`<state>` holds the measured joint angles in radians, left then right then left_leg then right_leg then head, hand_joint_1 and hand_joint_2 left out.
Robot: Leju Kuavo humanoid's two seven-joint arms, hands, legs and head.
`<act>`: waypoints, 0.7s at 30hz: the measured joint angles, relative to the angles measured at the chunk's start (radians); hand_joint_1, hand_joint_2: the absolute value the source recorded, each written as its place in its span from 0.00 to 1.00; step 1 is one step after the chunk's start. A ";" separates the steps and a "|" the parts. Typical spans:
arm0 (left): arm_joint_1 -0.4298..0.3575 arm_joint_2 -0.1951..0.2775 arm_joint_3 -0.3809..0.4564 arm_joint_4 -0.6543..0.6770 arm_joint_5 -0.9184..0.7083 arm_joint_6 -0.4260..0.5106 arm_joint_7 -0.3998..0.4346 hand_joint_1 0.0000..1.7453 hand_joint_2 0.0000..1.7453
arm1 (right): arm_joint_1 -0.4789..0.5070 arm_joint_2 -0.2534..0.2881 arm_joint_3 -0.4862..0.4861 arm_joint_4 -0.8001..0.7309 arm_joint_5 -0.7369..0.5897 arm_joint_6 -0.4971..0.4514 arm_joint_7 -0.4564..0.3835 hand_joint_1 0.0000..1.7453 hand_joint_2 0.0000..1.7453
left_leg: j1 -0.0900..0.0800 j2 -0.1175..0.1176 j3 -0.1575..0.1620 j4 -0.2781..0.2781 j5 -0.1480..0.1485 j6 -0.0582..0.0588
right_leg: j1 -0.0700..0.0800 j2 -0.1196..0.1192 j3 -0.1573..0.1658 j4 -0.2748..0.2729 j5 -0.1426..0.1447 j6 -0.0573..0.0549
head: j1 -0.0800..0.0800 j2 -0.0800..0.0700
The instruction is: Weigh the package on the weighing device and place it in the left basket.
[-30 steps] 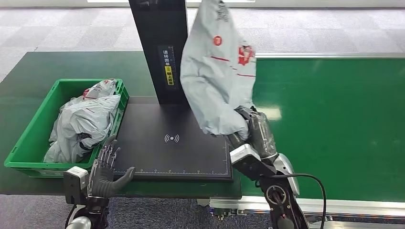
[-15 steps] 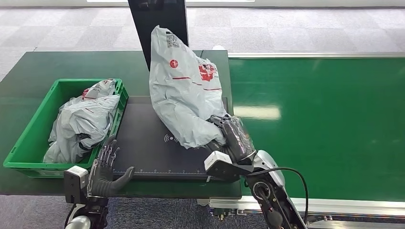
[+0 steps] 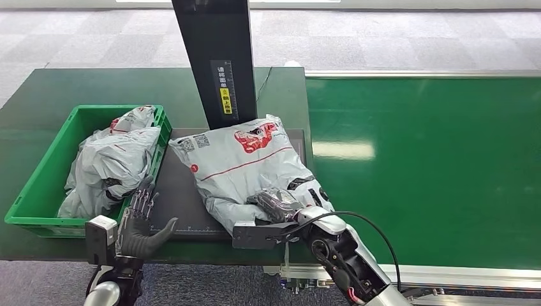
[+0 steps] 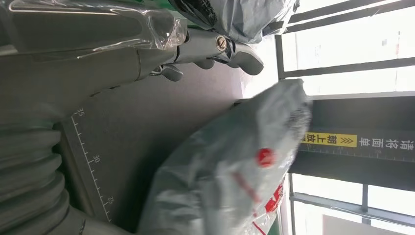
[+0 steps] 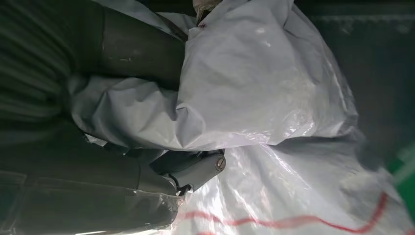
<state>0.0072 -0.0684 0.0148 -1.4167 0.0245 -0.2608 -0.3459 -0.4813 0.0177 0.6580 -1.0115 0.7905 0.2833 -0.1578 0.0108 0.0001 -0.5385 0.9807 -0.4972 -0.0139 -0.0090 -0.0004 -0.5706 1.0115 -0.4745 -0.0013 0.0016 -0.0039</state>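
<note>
A grey plastic package with red markings lies flat on the black weighing plate, in front of the black post. My right hand grips its near edge; up close, folds of the package bunch between thumb and fingers. My left hand rests open at the plate's near left corner, apart from the package, its fingers spread over the plate. The green basket stands left of the plate.
The basket holds grey bags like the package. A green conveyor belt runs to the right of the scale. The dark green table extends behind the basket. A black cable loops from my right wrist.
My right hand has brought the package down from upright in the air to lying flat on the weighing plate, and has itself come down toward the near edge. The left hand has stayed put.
</note>
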 joint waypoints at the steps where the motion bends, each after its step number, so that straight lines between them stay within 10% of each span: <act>1: -0.007 0.001 -0.001 0.005 0.000 0.000 0.002 0.00 1.00 | -0.007 -0.001 0.011 0.022 0.002 0.010 0.014 1.00 1.00 | 0.000 0.000 0.000 0.000 0.000 0.000 | 0.000 0.000 0.000 0.000 0.000 0.000 | 0.000 0.000; 21: -0.063 0.007 -0.025 0.064 -0.001 0.010 0.011 0.00 1.00 | -0.078 0.005 0.079 0.153 0.001 0.043 0.044 1.00 1.00 | 0.000 0.000 0.011 0.000 0.000 0.000 | 0.000 0.000 0.010 0.000 0.000 0.000 | 0.000 0.000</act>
<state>-0.0554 -0.0610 -0.0104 -1.3531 0.0237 -0.2506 -0.3349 -0.5595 0.0227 0.7366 -0.8580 0.7918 0.3259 -0.1137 0.0109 0.0004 -0.5275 0.9804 -0.4973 -0.0139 -0.0090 -0.0001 -0.5608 1.0113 -0.4744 -0.0013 0.0015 -0.0039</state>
